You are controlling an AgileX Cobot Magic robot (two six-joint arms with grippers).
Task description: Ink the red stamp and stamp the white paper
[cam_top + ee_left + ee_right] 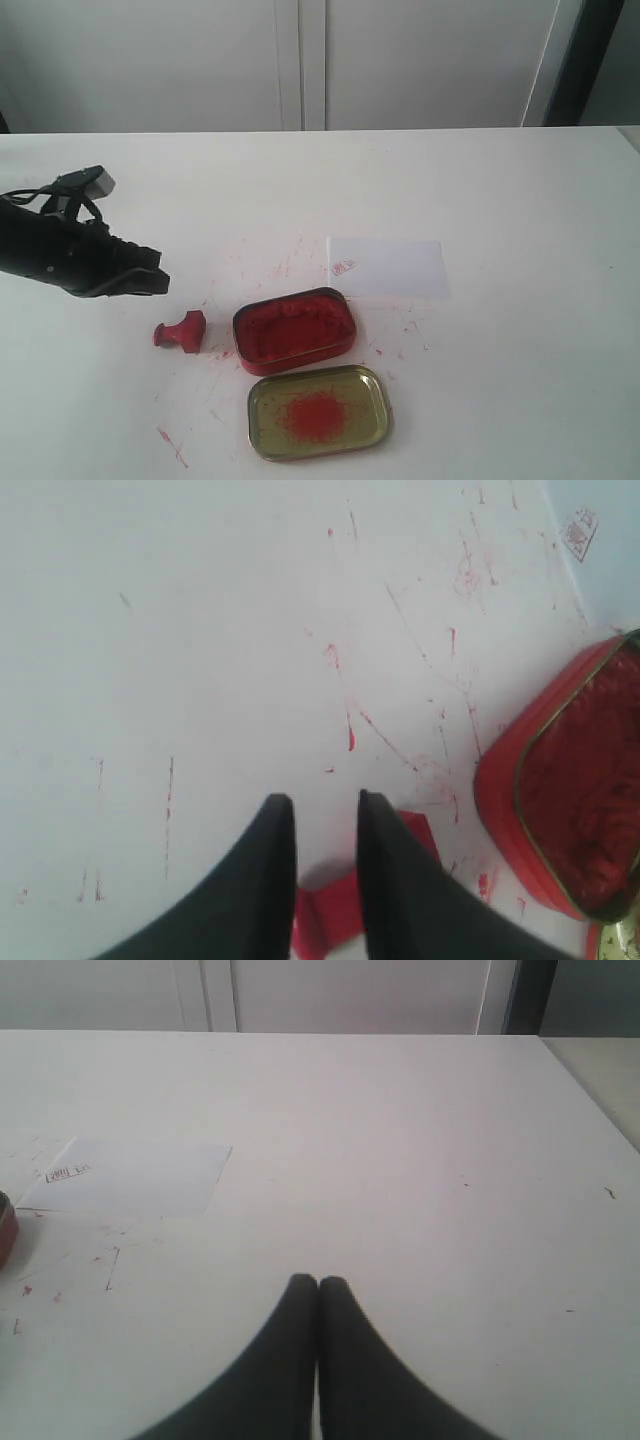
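In the exterior view the left gripper [152, 277] is hovering just above the ungrasped red stamp [181, 332], in the left wrist view its jaws are standing slightly apart with the stamp showing beneath their gap, and in the right wrist view the right gripper [318, 1282], jaws together, is waiting well short of the white paper [130, 1175], which already bears a red print, so pickup, inking and stamping are all seemingly done.

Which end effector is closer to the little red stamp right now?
Left. The left end effector hangs open right beside the small red block stamp. The right end effector is shut over the white table, with the stamp outside its view.
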